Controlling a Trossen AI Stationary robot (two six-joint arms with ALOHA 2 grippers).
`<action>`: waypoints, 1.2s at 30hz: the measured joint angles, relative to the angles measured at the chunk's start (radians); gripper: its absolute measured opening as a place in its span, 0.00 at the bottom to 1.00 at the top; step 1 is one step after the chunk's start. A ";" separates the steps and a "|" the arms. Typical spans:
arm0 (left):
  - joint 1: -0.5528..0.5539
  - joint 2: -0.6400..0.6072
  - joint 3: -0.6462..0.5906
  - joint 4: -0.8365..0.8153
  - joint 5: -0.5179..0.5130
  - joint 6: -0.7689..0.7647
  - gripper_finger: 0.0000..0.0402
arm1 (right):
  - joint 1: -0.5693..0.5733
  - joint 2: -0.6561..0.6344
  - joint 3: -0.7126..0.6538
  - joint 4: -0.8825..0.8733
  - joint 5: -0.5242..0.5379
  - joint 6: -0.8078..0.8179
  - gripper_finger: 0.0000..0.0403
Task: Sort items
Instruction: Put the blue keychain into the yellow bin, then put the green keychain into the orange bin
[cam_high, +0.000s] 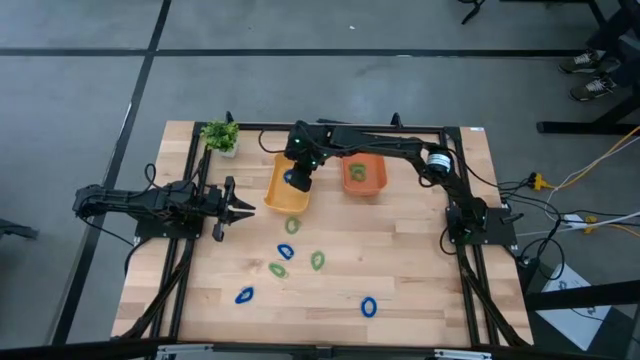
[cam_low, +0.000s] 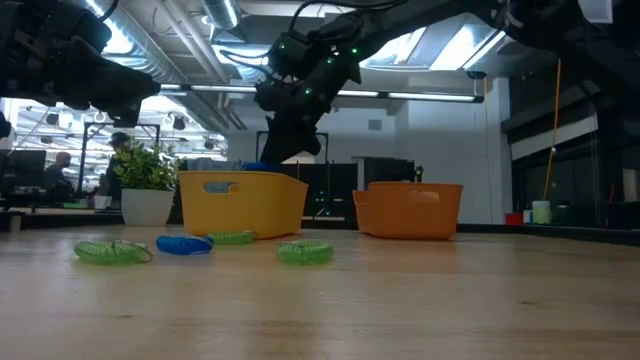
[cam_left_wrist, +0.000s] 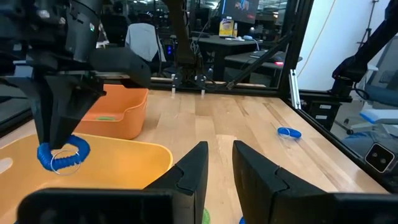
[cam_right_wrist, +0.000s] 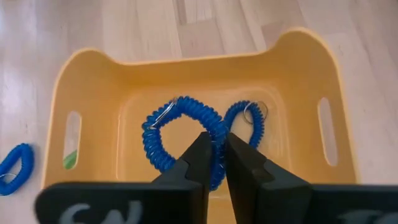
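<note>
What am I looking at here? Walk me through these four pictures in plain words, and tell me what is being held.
This is a robot with two dark arms at a wooden table. One picture looks straight down, one looks level across the tabletop, and two come from cameras on the arms' wrists. The right gripper hangs over the yellow bin, pinching a blue ring; a second blue ring lies inside. The left gripper waits at the table's left side, open and empty. The orange bin holds a green ring. Six loose rings, blue and green, lie on the table. A small plant stands in a corner.
</note>
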 joint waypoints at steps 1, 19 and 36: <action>0.000 0.000 0.000 0.000 0.000 0.000 0.17 | 0.000 0.000 0.000 -0.001 0.000 0.000 0.12; 0.000 0.000 0.000 0.000 0.000 0.000 0.18 | -0.002 -0.015 -0.002 -0.047 -0.012 0.012 0.29; 0.000 0.000 0.000 0.000 0.000 0.000 0.18 | 0.048 -0.143 -0.002 -0.422 0.151 0.165 0.29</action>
